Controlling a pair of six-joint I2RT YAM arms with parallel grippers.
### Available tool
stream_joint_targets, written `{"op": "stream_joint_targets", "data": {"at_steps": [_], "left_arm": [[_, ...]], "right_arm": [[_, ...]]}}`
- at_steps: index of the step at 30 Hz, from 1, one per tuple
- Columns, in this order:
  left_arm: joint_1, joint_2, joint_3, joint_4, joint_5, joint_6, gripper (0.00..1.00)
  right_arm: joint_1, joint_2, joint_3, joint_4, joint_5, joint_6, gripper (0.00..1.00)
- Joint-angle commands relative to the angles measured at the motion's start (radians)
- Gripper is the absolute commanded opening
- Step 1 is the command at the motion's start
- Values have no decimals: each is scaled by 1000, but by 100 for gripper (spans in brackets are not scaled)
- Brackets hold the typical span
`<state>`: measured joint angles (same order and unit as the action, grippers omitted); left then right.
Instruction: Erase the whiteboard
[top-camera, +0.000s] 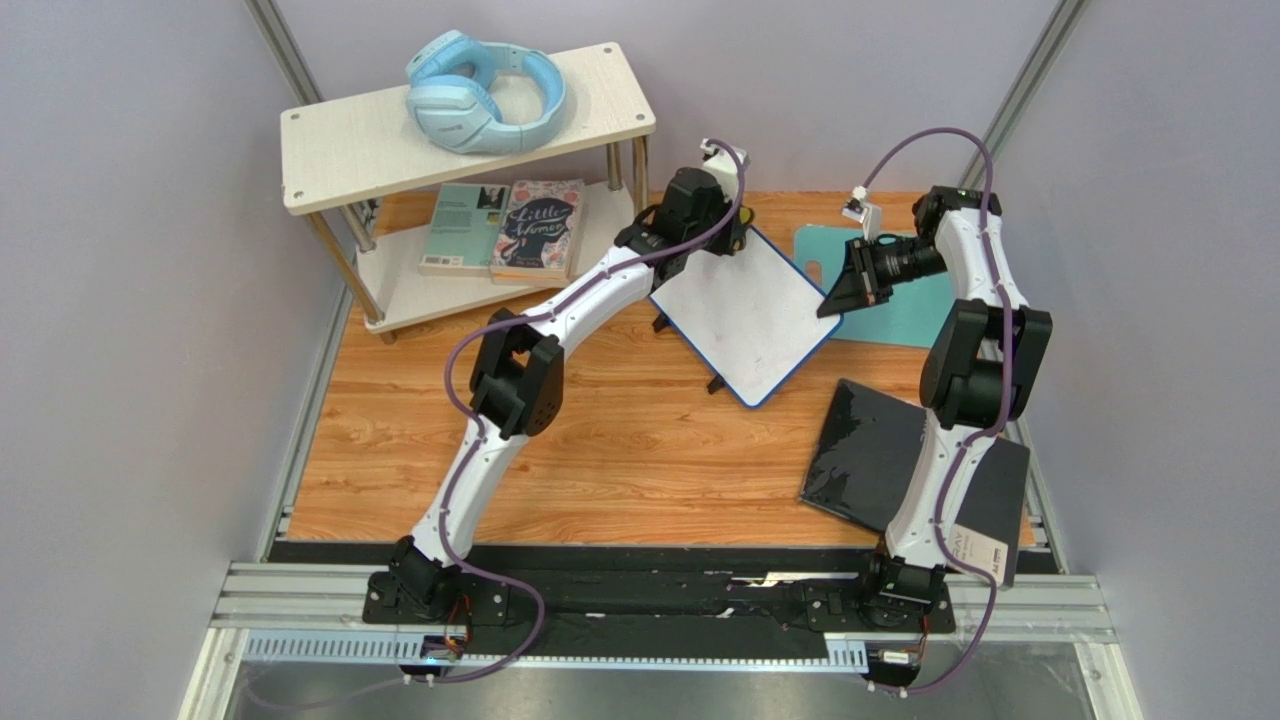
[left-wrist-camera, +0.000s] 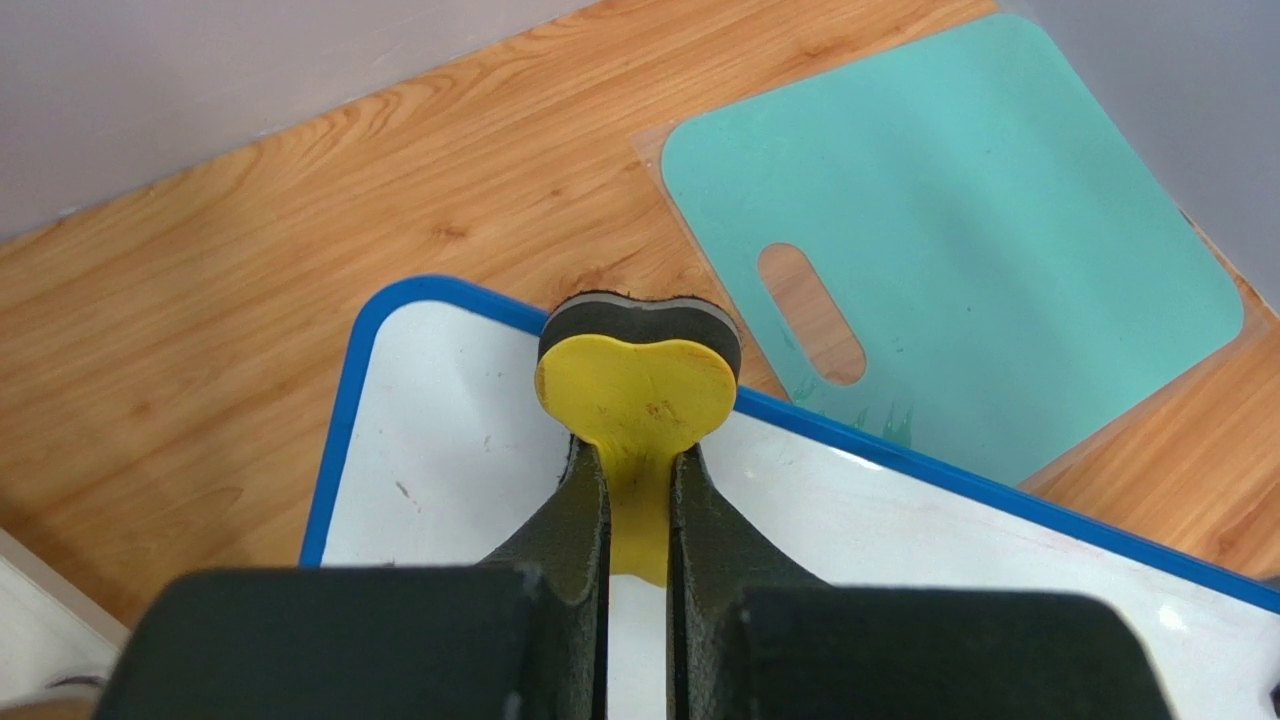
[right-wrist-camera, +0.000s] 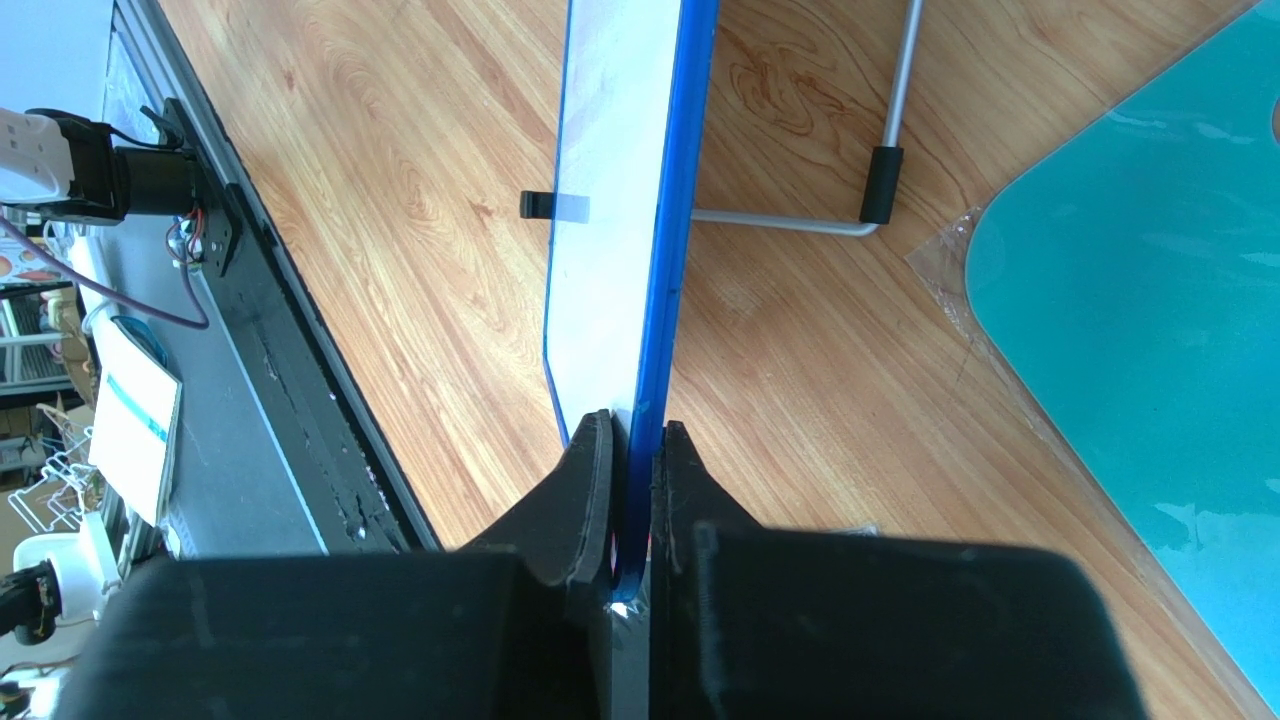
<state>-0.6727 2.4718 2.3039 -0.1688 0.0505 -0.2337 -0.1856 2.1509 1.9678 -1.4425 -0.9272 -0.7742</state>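
Whiteboard (top-camera: 747, 318) sits mid-table, propped on its wire stand (right-wrist-camera: 842, 225) and turned cornerwise. The teal mat (top-camera: 902, 308) lies just beside it and the black panel (top-camera: 872, 450) is nearer the arm bases. Its face looks almost clean; a few faint specks show in the left wrist view, though I cannot tell whether they are ink or glare.

The likely trouble is the board shifting. It is propped and pinned at one edge only, so a hard push from the eraser (left-wrist-camera: 639, 375) could swing it or drag the frame out of the pinch. The eraser also sits right at the far rim, and an outward stroke would run it off onto the wood.

Left gripper (left-wrist-camera: 639, 473) is closed almost fully on the eraser's thin yellow handle, dark felt toward the board. Right gripper (right-wrist-camera: 634, 450) is clamped narrowly on the board's blue edge near a corner.
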Motion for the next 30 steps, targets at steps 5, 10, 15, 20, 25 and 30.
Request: {"op": "stream_joint_targets", "data": {"at_steps": [5,10,15,20,25,30], "left_arm": [[56,-7,-158,-158,28,-179,0],[76,12,-86,-248,-34,-177,0],[97,-11,-103,-244,-167,-210,0],[102,-20,-72,-173,-245,-191,0],[104,-14,-43,-72,-268,-161,0],[104,35,64,-81,-239,-187,0]], "right_arm": [[11,-37,-6,-223,73,-149,0],[11,-42,-15,-223,80,-155,0],[11,-45,-23,-223,73,-158,0],[11,-43,-21,-223,77,-158,0],[11,-43,-23,-223,76,-157,0],[11,-40,-20,-223,74,-155,0]]}}
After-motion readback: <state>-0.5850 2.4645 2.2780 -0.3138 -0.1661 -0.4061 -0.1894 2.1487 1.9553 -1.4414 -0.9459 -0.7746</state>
